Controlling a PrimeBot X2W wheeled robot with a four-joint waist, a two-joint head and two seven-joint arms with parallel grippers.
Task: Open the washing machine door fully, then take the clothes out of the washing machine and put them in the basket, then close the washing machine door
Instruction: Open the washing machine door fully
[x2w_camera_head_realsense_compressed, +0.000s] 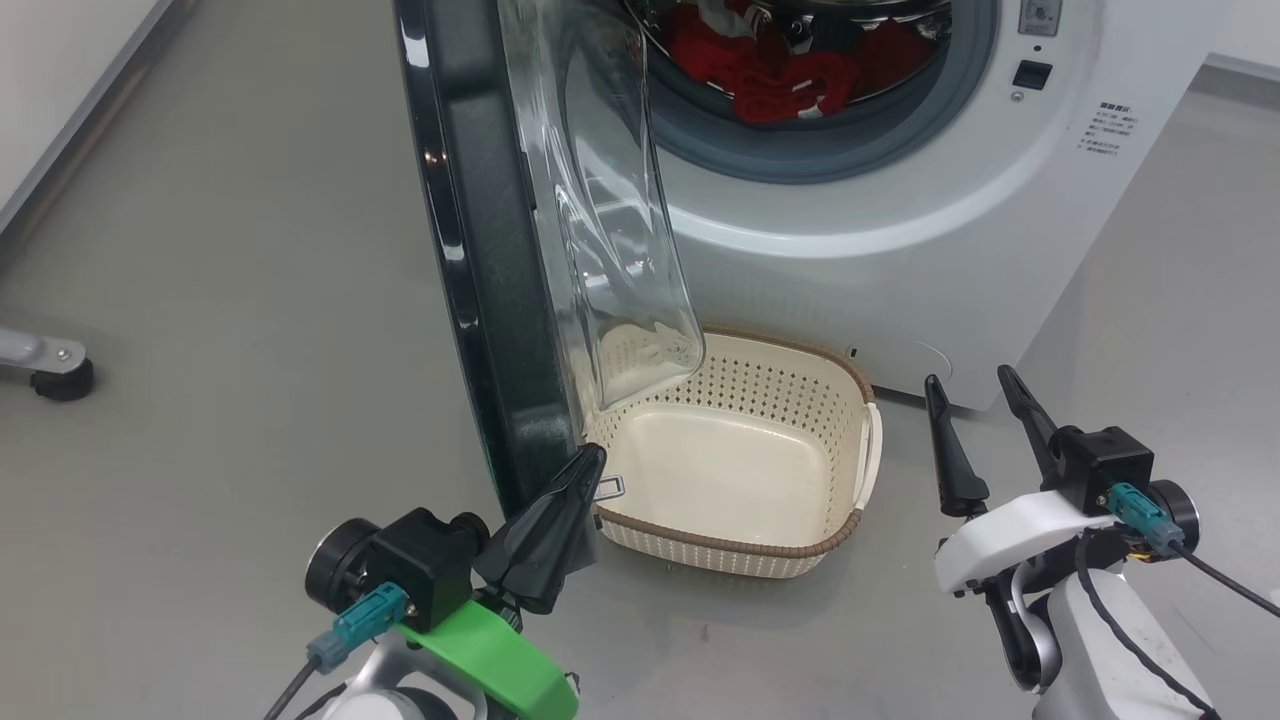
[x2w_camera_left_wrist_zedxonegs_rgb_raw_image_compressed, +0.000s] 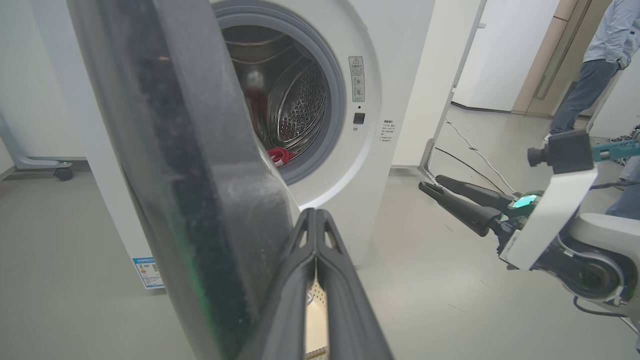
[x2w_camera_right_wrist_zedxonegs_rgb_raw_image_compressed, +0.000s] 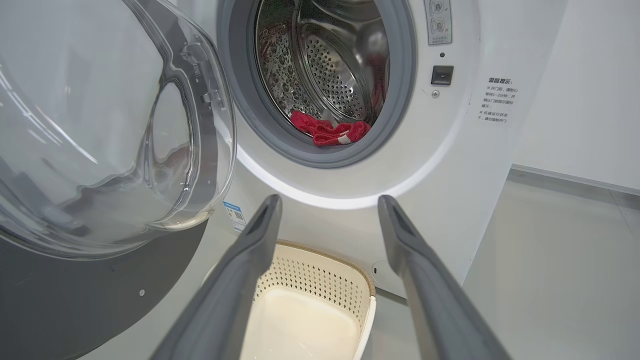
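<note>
Left claw shut, nothing held, tips at the lower edge of the door. Door stands out edge-on, its glass bowl overhanging the basket corner. Red clothes lie in the washing machine drum. Right claw wide open, nothing held, over open floor right of the basket.

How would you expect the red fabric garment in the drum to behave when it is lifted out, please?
The bright red soft fabric garment lies crumpled, so it will probably hang limp. It looks small, likely light. It may drag on the grey rubber gasket.
</note>
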